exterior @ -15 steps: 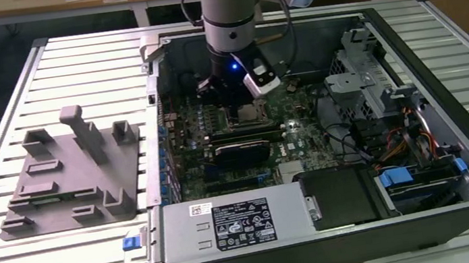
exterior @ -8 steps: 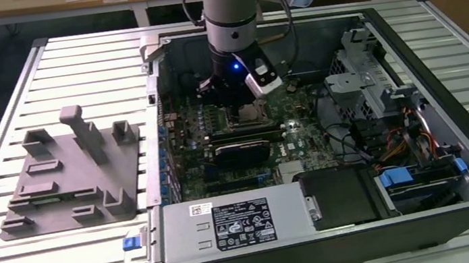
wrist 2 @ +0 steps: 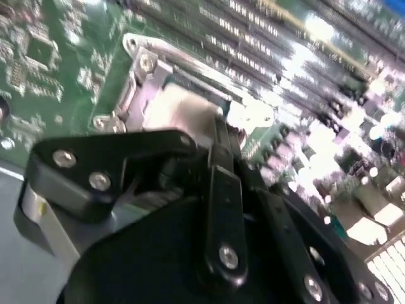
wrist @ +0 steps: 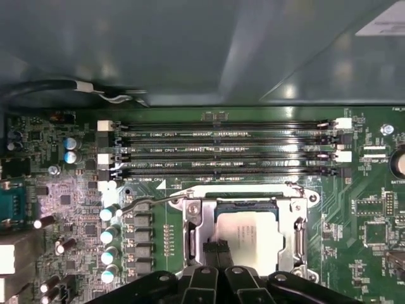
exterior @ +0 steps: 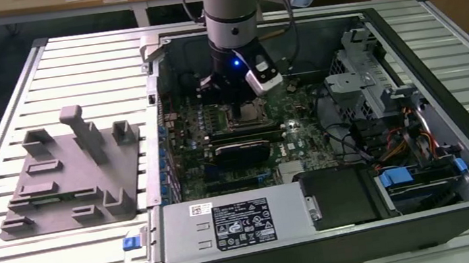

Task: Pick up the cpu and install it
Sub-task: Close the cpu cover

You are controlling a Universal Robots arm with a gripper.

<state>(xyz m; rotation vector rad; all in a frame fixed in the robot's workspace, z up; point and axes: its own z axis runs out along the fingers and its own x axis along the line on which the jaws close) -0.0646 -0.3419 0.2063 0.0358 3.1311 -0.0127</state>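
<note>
The cpu [wrist: 253, 237] is a flat silver square lying face up inside the open metal socket [wrist: 193, 234] on the green motherboard; it also appears pale and blurred in the second wrist view [wrist 2: 180, 111]. My gripper [wrist: 216, 248] hangs low over the socket, its black fingers drawn together with the tips at the cpu's edge. In the second wrist view one finger [wrist 2: 221, 164] reaches down to the chip. In the exterior view the arm stands upright inside the case with the gripper [exterior: 240, 98] right above the socket [exterior: 253, 111].
The socket's wire lever [wrist: 149, 201] sticks out sideways. Memory slots [wrist: 221, 152] run beside the socket, with capacitors [wrist: 109, 234] nearby. On the exterior view's left is a grey holder [exterior: 68, 174]. A power supply box [exterior: 228, 224] and drive cages [exterior: 375, 92] crowd the case.
</note>
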